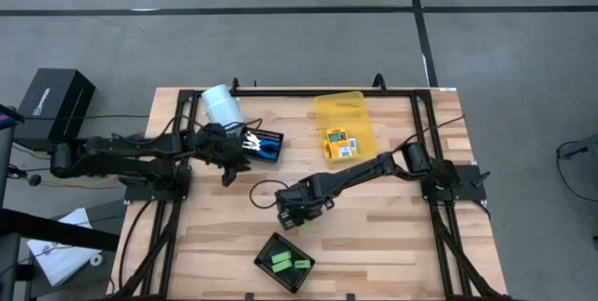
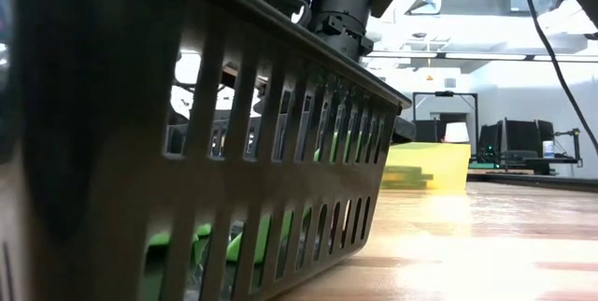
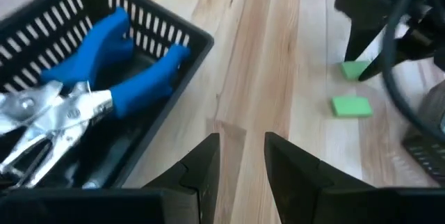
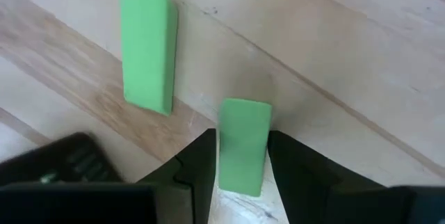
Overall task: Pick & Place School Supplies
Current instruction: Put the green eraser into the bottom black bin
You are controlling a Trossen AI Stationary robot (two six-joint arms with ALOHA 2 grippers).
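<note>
My right gripper (image 1: 291, 217) points down at the table's middle, part open around a small light-green oblong piece (image 4: 243, 147). A second green piece (image 4: 148, 46) lies flat on the wood beside it; both also show in the left wrist view (image 3: 351, 106). More green pieces (image 1: 290, 264) lie in a black slotted tray (image 1: 273, 248) near the front edge. My left gripper (image 3: 240, 161) is open and empty over bare wood beside a black basket (image 3: 174, 29) that holds blue-handled tools (image 3: 118, 57). Yellow-orange packs (image 1: 340, 142) lie in the yellow bin (image 1: 338, 105). My right gripper has yet to pinch the green piece by its two long sides (image 4: 224, 154) between its two fingers (image 4: 201, 165). The fingers come from above, pointing down, and lie across the piece. Whether the piece rests on the wood or is just clear of it, I cannot tell.
A pale white-blue cylinder (image 1: 221, 105) stands at the far left beside my left arm. A black cable (image 1: 262, 189) loops over the table's middle. In the low view the black tray (image 2: 280, 151) fills the foreground, with the yellow bin (image 2: 430, 165) behind. Bare wood lies at the front right.
</note>
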